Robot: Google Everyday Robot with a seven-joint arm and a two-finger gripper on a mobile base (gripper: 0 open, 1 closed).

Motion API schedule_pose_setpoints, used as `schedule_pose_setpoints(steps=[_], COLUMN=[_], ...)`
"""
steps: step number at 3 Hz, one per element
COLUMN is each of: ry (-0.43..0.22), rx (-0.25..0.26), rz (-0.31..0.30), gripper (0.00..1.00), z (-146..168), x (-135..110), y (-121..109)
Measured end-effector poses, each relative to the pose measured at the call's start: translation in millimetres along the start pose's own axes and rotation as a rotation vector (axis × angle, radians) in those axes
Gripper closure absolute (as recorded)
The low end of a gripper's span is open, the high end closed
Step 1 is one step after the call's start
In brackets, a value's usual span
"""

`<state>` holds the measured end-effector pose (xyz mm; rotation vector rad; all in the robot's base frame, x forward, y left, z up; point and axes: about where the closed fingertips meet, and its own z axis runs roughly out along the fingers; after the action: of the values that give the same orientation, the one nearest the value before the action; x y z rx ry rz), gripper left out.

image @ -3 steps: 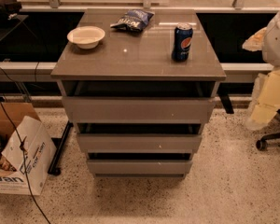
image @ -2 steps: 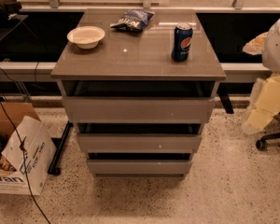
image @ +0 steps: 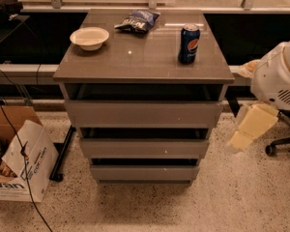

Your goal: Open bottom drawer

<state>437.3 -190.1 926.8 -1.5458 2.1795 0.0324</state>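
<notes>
bottom drawer (image: pixel 144 173) faces camera (long axis horizontal); claw (image: pixel 245 132) at right

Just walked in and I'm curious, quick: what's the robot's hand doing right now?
Gripper: hangs to the right of the cabinet, apart from the bottom drawer; it is open.

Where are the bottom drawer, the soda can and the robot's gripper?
bottom drawer (image: pixel 144 173): camera view, middle of front panel.
soda can (image: pixel 189 44): camera view, its side.
gripper (image: pixel 239 140): camera view, far right, lower end.
</notes>
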Motion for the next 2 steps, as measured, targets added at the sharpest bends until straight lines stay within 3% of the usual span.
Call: schedule_pose_setpoints(steps=[1, 2], ry=[-0.045, -0.047], rx=[-0.068, -0.071], rz=[0.039, 0.041], gripper=[0.00, 0.00], z=[36.9, 38.6], x=[3.9, 4.0], y=[8.1, 8.4])
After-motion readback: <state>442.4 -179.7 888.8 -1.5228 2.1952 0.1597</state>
